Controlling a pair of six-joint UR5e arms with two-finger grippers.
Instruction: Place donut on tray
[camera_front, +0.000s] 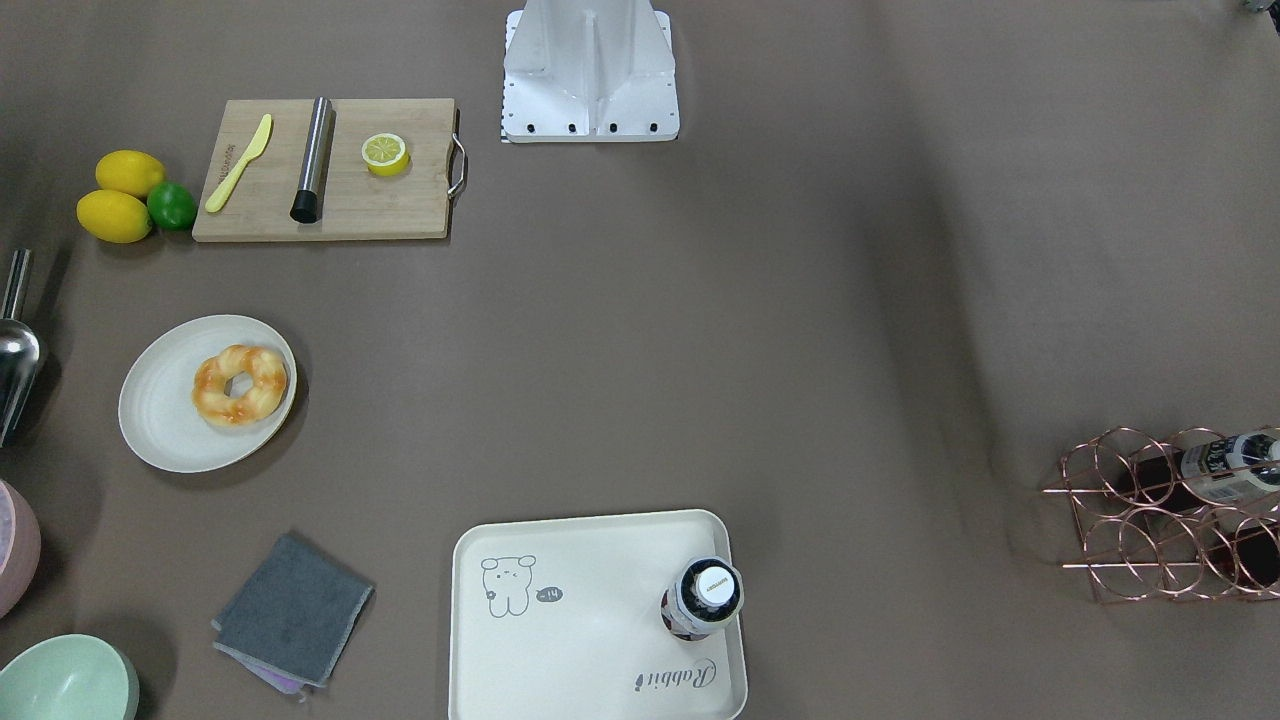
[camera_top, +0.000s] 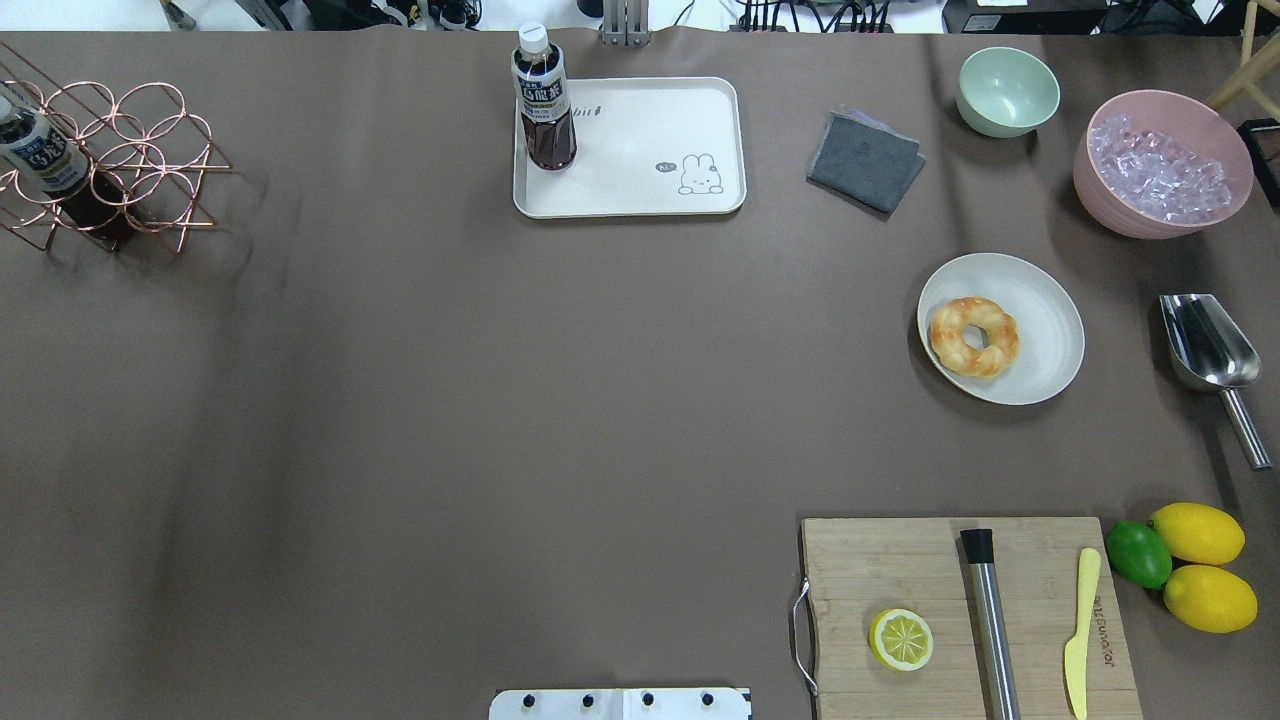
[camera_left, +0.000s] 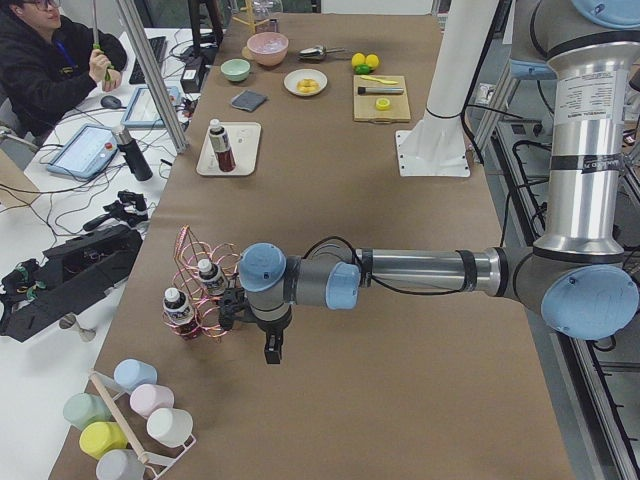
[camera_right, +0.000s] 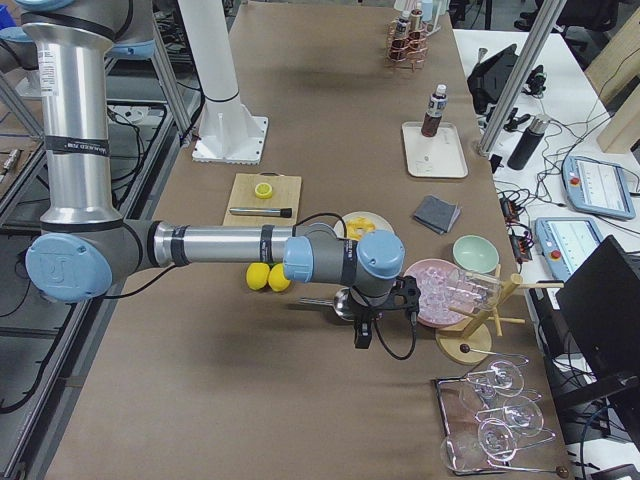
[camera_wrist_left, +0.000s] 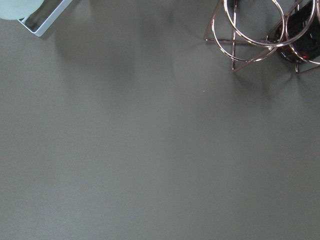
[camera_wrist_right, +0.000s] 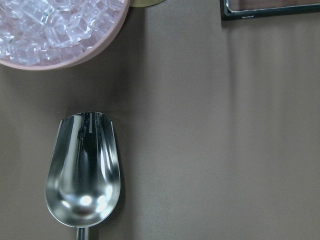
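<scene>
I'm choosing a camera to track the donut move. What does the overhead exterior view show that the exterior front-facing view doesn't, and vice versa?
Only overhead: the ice in the pink bowl, and the whole scoop. Only front-facing: the word "Rabbit" whole on the tray, partly hidden overhead by the bottle. Both: the donut on the round plate, and the tray holding the bottle.

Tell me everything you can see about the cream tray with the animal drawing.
The tray is a cream rectangle with rounded corners and a low raised rim, plastic-looking. It lies flat on the brown table, at the edge far from the robot. A grey animal drawing marks one corner. A dark bottle with a white cap stands upright in another corner, beside the word Rabbit. The donut is not on it.
</scene>
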